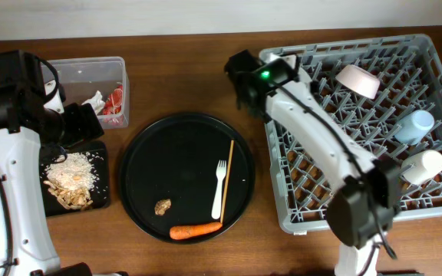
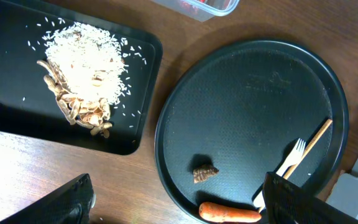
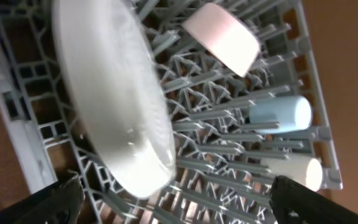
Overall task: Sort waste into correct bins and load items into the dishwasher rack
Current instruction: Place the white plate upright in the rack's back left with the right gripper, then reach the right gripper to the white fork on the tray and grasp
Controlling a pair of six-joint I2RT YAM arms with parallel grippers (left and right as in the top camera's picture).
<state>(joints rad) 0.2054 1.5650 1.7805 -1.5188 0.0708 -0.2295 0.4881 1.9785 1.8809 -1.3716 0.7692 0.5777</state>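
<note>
The dishwasher rack [image 1: 394, 126] is the biggest thing here, and it sits on the right. Your right hand [image 3: 176, 190] is down at its far left corner, fingers wide apart, gripping nothing. The plate [image 3: 110, 93] stands on its edge between the pegs there. A finger is on each side of it, and as far as I can tell neither one touches it. I think the best move is to lift that hand straight up, slowly (a sideways bump could tip the plate).

The round black tray [image 1: 183, 161] is in the middle. Your left hand [image 2: 178, 180] hangs to the left of it, fingers apart and empty. At the far left sit the shallow black tray [image 1: 102, 199], holding rice scraps [image 1: 71, 176], and the clear tub [image 1: 83, 73]. The bowl [image 1: 357, 80], blue cup [image 1: 414, 126] and cream cup [image 1: 424, 165] lie in the rack. The smallest things are on the round tray: carrot [image 1: 196, 230], fork [image 1: 220, 190], chopstick [image 1: 229, 165] and small brown lump [image 1: 163, 206].

The surface [image 1: 190, 69] is dark brown wood. All you can see of the room is a pale strip along the top.
</note>
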